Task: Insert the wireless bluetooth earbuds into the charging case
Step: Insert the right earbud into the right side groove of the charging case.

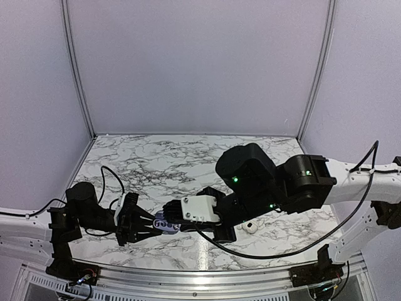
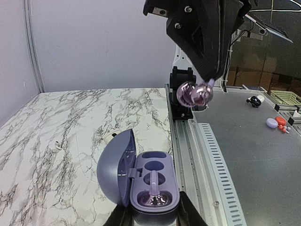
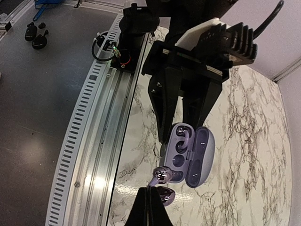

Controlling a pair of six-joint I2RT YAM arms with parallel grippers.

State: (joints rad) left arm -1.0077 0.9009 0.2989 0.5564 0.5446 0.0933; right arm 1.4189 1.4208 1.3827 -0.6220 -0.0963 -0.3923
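A white marble tabletop (image 1: 175, 157) with grey veins fills the middle, closed in by plain pale walls (image 1: 200, 63) that meet at slim metal corner posts (image 1: 75, 69). A slotted aluminium rail (image 2: 207, 155) runs along its near edge. Past the rail lies a grey surface (image 2: 254, 160) carrying a black-and-white item (image 2: 255, 100), a lavender pebble (image 2: 272, 123), a red piece (image 2: 281, 121) touching it, and a green basket (image 2: 288, 97). 2 black items (image 3: 31, 31) sit close together elsewhere on it.

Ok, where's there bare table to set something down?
The far table by the back wall is bare. Crowded: the near middle, where the left gripper holds the open case, the right gripper holds a bud beside it, and a white bit lies to its right.
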